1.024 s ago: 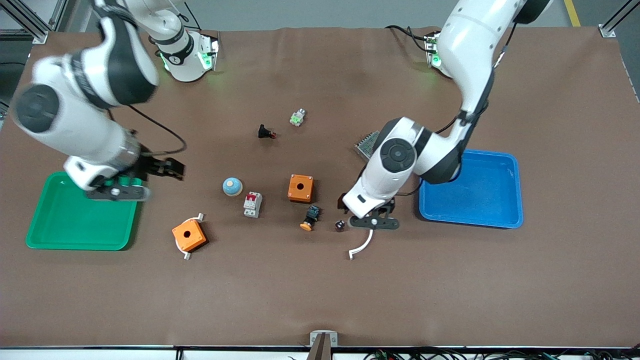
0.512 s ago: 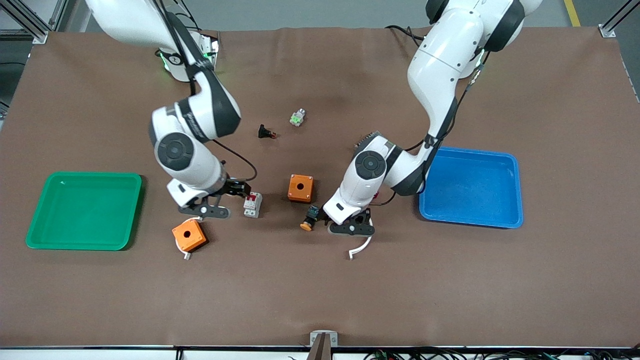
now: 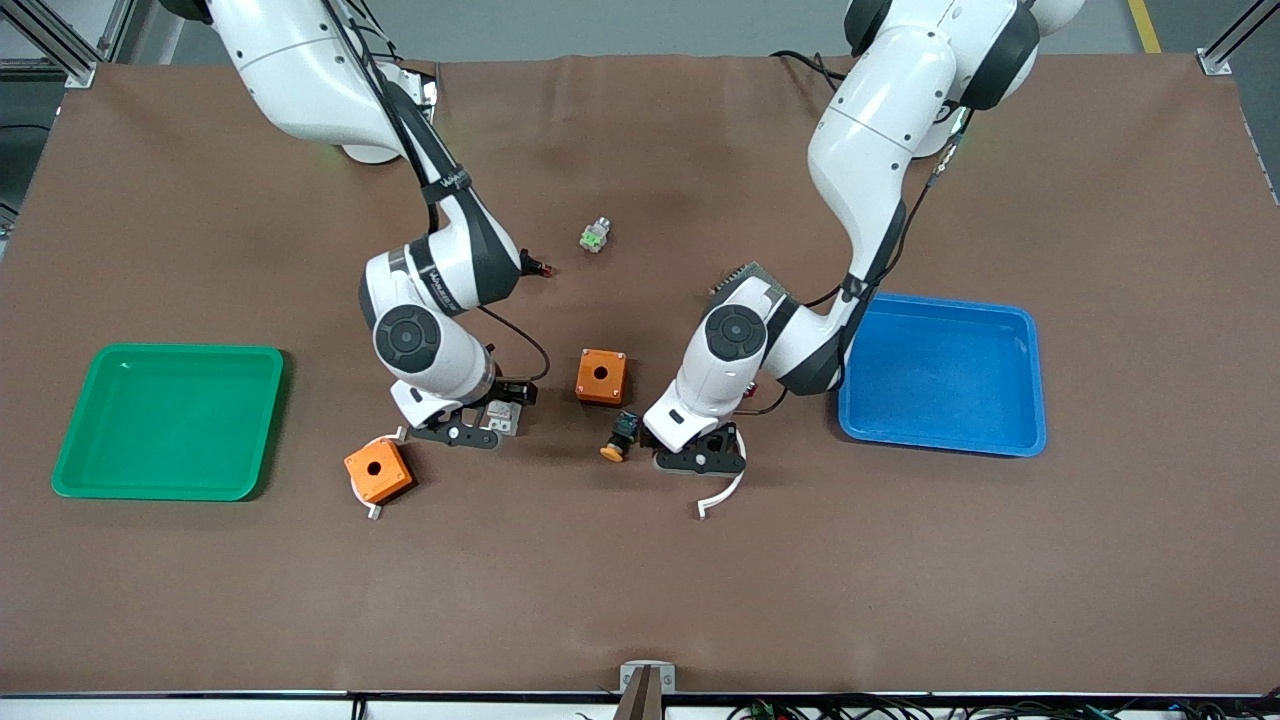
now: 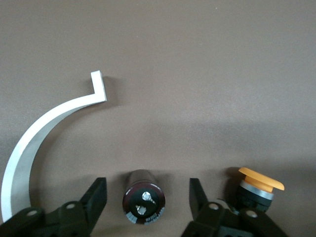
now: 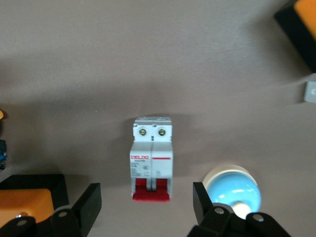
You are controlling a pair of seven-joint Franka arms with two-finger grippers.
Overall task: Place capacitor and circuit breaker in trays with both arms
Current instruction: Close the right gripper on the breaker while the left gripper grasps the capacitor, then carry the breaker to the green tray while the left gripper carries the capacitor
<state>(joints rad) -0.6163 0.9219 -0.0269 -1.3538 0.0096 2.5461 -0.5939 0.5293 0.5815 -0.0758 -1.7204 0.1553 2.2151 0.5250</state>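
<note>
The capacitor [image 4: 143, 203], a tiny black cylinder with two pale metal dots on top, stands on the brown mat between the open fingers of my left gripper [image 4: 147, 197]. The fingers do not touch it. In the front view the left gripper [image 3: 700, 452] hides it. The circuit breaker [image 5: 152, 158], a white block with red toggles, lies on the mat in front of my open right gripper [image 5: 146, 202], its red end at the gap between the fingers. In the front view the right gripper [image 3: 480, 420] is low over the breaker [image 3: 503, 416].
A green tray [image 3: 170, 420] lies at the right arm's end and a blue tray [image 3: 940, 375] at the left arm's end. Close by are two orange boxes [image 3: 601, 376] [image 3: 378, 470], an orange-capped button [image 3: 620, 437], a white curved strip [image 3: 722, 493] and a pale blue dome [image 5: 232, 190].
The right arm swung from the green tray to the circuit breaker and lowered over it. The left gripper shifted from beside the capacitor to over it, covering it in the front view.
</note>
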